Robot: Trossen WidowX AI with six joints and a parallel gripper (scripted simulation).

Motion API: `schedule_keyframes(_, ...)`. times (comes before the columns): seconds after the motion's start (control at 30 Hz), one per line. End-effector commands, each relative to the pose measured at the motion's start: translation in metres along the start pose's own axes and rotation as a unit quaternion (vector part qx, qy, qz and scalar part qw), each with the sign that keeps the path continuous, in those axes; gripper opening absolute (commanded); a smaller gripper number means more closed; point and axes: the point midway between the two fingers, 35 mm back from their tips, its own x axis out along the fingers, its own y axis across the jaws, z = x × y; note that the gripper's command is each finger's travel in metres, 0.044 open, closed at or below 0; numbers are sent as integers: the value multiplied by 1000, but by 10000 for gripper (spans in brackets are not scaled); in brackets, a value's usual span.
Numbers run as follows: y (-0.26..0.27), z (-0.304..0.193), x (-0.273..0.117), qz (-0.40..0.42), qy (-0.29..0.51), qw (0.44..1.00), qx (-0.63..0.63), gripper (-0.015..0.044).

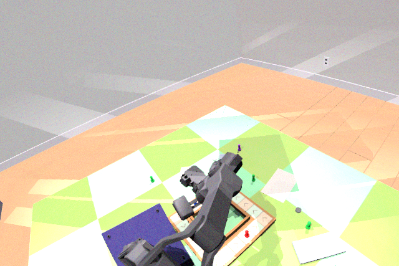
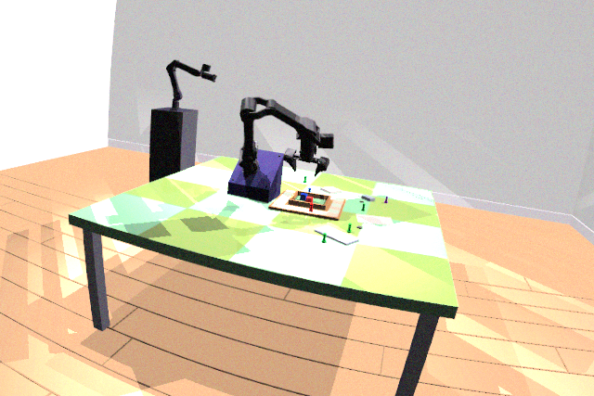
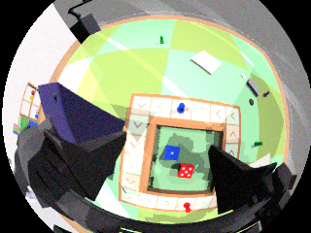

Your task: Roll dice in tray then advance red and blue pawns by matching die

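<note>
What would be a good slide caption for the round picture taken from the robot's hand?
Open hand above the tray, blue die and red die lying inside.

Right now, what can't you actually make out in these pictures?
- Blue die in the tray: top face too blurred to count pips, wrist view.
- Both dice in the top view: hidden behind the arm.
- Blue pawn: arm covers it, top view.
- Open gripper: finger bases cropped, wrist view.
</note>
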Motion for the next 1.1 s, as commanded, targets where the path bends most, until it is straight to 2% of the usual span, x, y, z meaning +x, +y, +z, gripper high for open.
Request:
schedule_keyframes(0.0,0,3,14,-9,152,988,-1,440)
schedule_keyframes(0.1,-5,5,18,-47,257,965,-7,440)
schedule_keyframes(0.2,-6,6,18,-51,264,963,-8,440)
schedule_keyframes(0.27,2,5,22,-26,235,972,-13,440)
schedule_keyframes(0.37,-5,-2,18,-33,232,972,11,361)
schedule_keyframes(0.57,-34,-43,-2,-75,222,961,149,204)
schedule_keyframes(0.8,-72,-126,-36,-168,214,861,429,200)
schedule_keyframes(1.07,-73,-132,-39,-170,214,857,436,200)
